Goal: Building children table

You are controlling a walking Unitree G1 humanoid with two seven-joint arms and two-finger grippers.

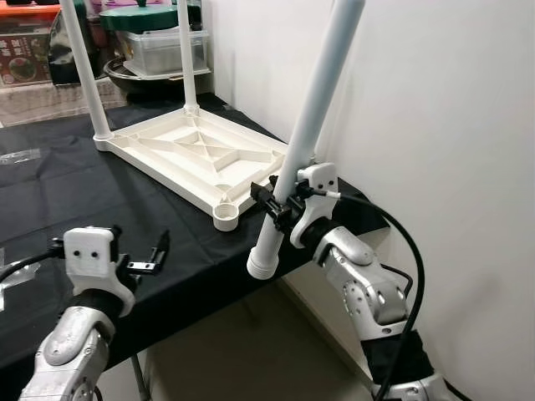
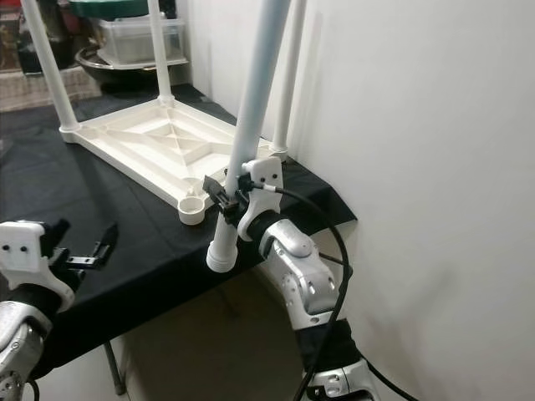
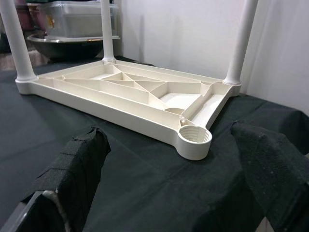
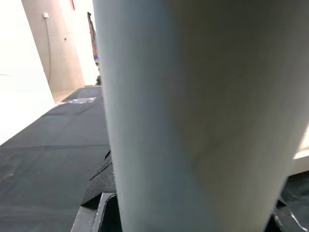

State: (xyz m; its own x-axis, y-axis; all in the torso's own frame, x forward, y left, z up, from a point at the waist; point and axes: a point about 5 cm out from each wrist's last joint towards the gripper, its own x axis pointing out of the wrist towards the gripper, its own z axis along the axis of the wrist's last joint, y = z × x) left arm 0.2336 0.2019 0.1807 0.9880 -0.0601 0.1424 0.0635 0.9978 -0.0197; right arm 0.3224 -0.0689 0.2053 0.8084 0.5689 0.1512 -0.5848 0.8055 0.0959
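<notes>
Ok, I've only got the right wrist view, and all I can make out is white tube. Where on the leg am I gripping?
Observer: The right gripper is shut on the loose leg close to its bottom end, which hangs just past the edge of the black cloth.
Operator: And where's the free socket?
Observer: The empty socket is at the near corner of the upturned tabletop, just to the left of the leg's bottom end.
Operator: What's my left arm doing?
Observer: The left gripper hovers over the cloth with its jaws open, facing that socket.
</notes>
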